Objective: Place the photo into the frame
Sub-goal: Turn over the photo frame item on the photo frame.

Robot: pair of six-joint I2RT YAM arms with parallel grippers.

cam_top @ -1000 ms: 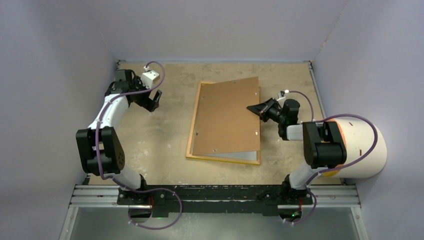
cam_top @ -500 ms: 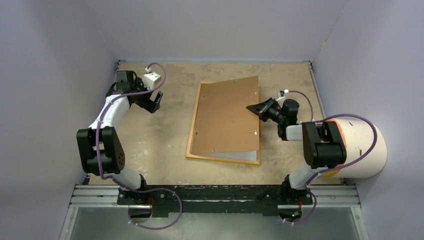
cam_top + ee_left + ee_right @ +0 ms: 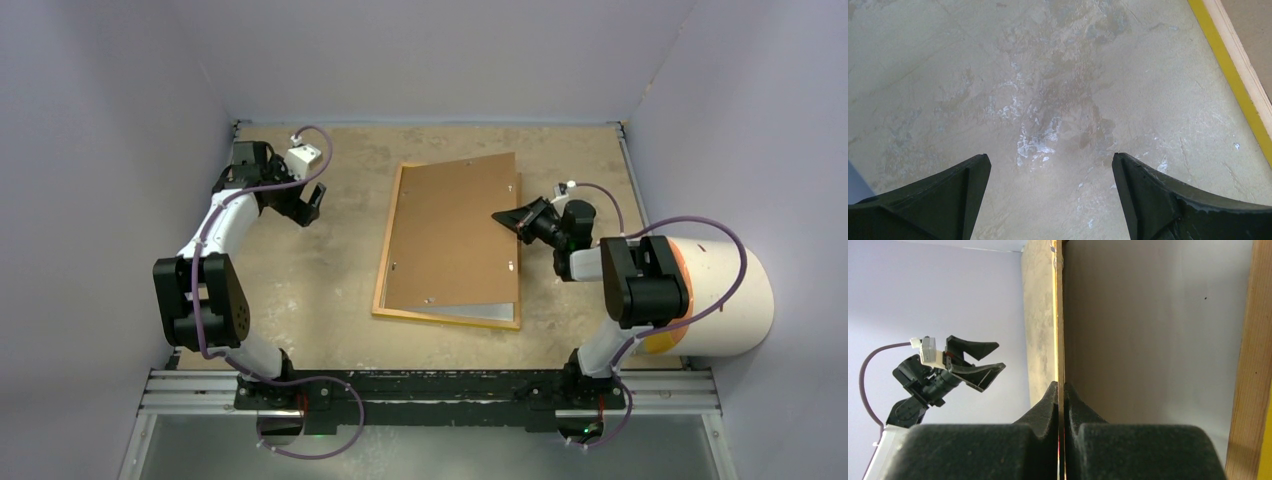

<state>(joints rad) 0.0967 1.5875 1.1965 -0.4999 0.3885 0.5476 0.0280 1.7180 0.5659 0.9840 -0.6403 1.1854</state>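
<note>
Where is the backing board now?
Top view, centre: the backing board lies askew over the yellow frame, its right edge pinched by the right end effector.

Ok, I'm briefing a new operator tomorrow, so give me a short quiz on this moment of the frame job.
1. True or false: the left gripper is shut.
2. Pick one: the right gripper pinches A) the backing board, B) a cable, C) nothing.
3. Fill in: the backing board sits askew over the face-down ____.

Key: 1 false, it is open over the bare table; 2 A, by the board's right edge; 3 frame.
</note>
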